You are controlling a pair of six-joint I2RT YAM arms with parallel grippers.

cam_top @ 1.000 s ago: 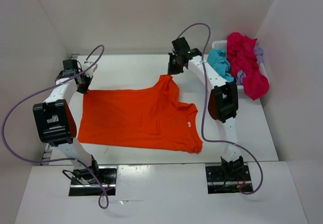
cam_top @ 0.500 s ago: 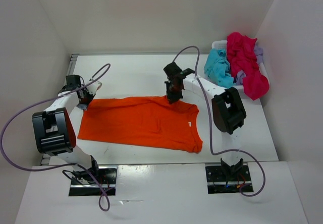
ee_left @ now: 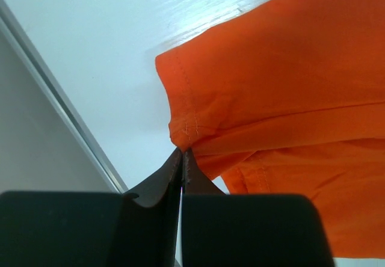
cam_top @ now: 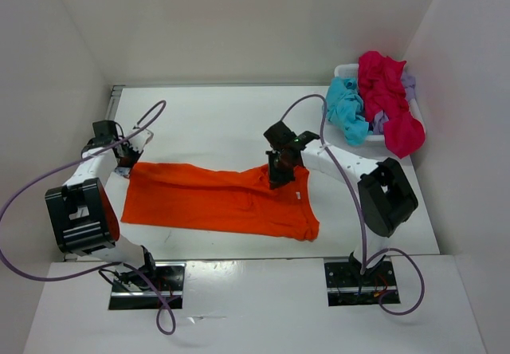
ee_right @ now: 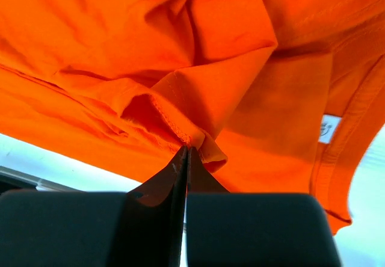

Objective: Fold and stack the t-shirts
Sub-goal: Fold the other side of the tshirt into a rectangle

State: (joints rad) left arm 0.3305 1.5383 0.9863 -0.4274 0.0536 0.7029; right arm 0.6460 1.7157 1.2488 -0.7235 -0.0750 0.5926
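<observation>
White tabletop [cam_top: 215, 115]: open room along far edge; raised rail at left edge, close to left arm. On near-centre, orange t-shirt [cam_top: 207, 202]: far part doubled toward near edge, first fold judged under way, no stack yet. At far right corner, basket [cam_top: 344, 70]: turquoise t-shirt [cam_top: 347, 108], magenta t-shirt [cam_top: 386, 91], lavender t-shirt [cam_top: 408, 83] heaped, unfolded. Smallest: left gripper [cam_top: 126, 163] clenched on hemmed corner; right gripper [cam_top: 280, 177] clenched on bunched cloth near collar

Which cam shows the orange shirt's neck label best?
Right wrist: the white neck label shows close up, inside the collar of the orange shirt. Top external shows it only as a tiny white speck. Left wrist shows orange cloth but no label.
</observation>
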